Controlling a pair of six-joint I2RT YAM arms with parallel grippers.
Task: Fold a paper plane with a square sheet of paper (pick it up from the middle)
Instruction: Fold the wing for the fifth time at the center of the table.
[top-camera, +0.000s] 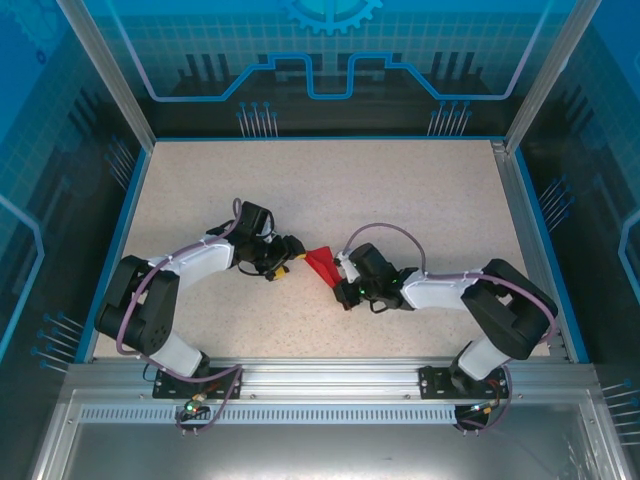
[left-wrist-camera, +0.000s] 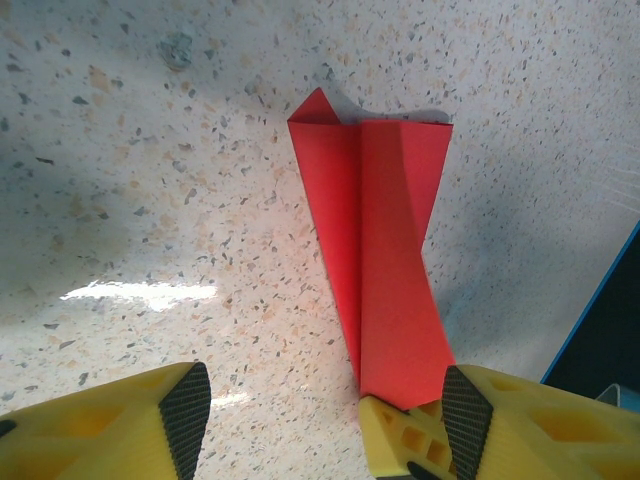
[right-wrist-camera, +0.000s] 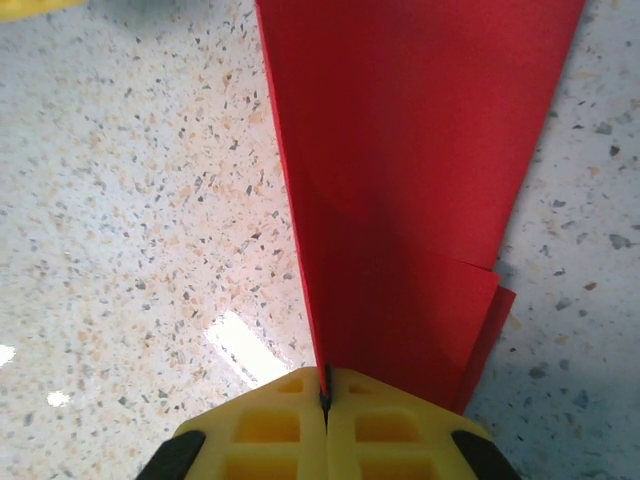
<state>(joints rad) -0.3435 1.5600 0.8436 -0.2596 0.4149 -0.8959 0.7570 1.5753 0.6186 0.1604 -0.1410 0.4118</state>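
My right pincer (right-wrist-camera: 325, 398) is clamped shut on one end of the paper plane (right-wrist-camera: 400, 200), which sits on the table (top-camera: 400, 190) between both arms, long axis running straight from it to my left pincer (left-wrist-camera: 325, 410), jaws apart and empty, the far end just beside one finger (left-wrist-camera: 465, 410), off-centre.
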